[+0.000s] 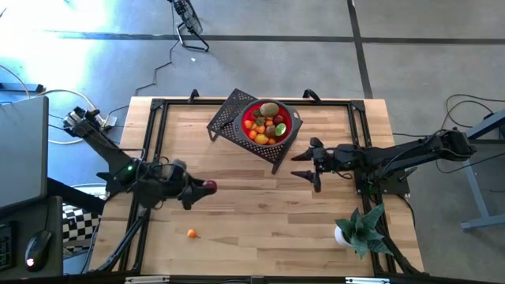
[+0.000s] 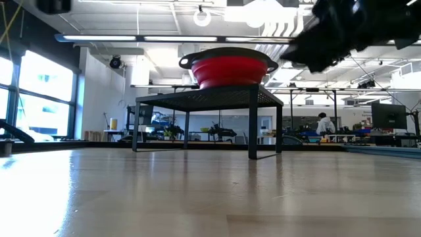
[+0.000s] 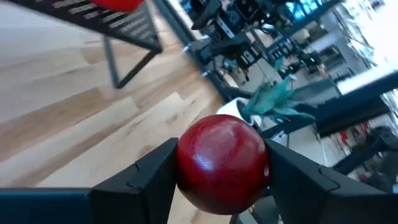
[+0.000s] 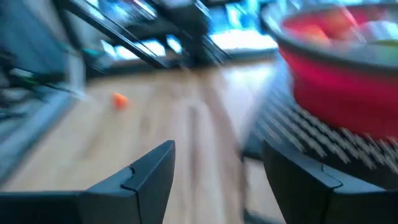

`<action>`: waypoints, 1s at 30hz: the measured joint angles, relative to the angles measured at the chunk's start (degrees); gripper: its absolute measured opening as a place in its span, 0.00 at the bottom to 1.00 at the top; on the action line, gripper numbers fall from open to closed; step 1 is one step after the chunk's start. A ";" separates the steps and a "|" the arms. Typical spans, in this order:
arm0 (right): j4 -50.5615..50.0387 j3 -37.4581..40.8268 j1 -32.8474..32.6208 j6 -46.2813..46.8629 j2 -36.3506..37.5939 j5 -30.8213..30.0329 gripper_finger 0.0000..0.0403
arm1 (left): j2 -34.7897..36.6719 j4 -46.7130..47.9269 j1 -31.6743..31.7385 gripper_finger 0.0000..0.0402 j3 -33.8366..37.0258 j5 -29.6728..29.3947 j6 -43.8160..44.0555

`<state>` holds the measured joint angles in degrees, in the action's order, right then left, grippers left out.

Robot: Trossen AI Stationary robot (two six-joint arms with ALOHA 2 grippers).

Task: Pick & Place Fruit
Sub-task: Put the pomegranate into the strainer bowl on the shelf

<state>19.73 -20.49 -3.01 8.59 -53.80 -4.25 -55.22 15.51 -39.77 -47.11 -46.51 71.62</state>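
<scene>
A dark red round fruit (image 3: 222, 163) sits between the fingers of my left gripper (image 1: 207, 188), over the left half of the table. The red bowl (image 1: 268, 122) holds several fruits, orange, green, red and brown, and stands on a black perforated stand (image 1: 229, 114) at the far middle. One small orange fruit (image 1: 192, 233) lies on the table near the front left; the right wrist view shows the orange fruit (image 4: 119, 100) too. My right gripper (image 1: 304, 166) hovers open just right of the stand, with nothing between its fingers. My left gripper pinches the dark red fruit by two opposite sides (image 3: 183, 165) between its two fingers (image 3: 149, 180). The fingers come nearly level from the table's left side. The fruit is lifted clear of the table.
A spiky green plant in a white pot (image 1: 359, 229) stands at the front right corner. A black frame (image 1: 158, 106) runs along the table's edges. In the low view the bowl (image 2: 227, 69) sits high on the stand's legs (image 2: 252, 125). Bare wood lies across the middle.
</scene>
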 joint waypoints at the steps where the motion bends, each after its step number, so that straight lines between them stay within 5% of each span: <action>1: 2.33 0.00 -0.02 -1.08 0.00 1.76 0.58 | -0.12 -1.79 1.69 0.53 0.00 1.72 -2.55; 7: 13.57 0.00 -1.90 -6.96 0.00 3.57 0.58 | -0.66 -12.13 11.61 0.53 0.00 12.79 -16.33; 14: 16.94 -5.71 -11.42 -21.13 -3.90 -8.28 0.58 | -1.53 -15.44 19.48 0.53 0.04 24.56 -18.04; 20: 16.83 -16.44 -14.26 -30.79 -15.92 -10.51 0.58 | -2.36 -16.38 21.57 0.53 0.03 27.94 -19.07; 30: 22.40 -29.18 -11.46 -32.58 -31.69 -10.75 0.60 | -2.49 -16.14 21.77 0.53 0.00 28.27 -20.92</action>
<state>42.13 -49.67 -14.46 -23.99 -85.49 -15.00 -57.71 -0.63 -18.00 -47.11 -18.24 50.69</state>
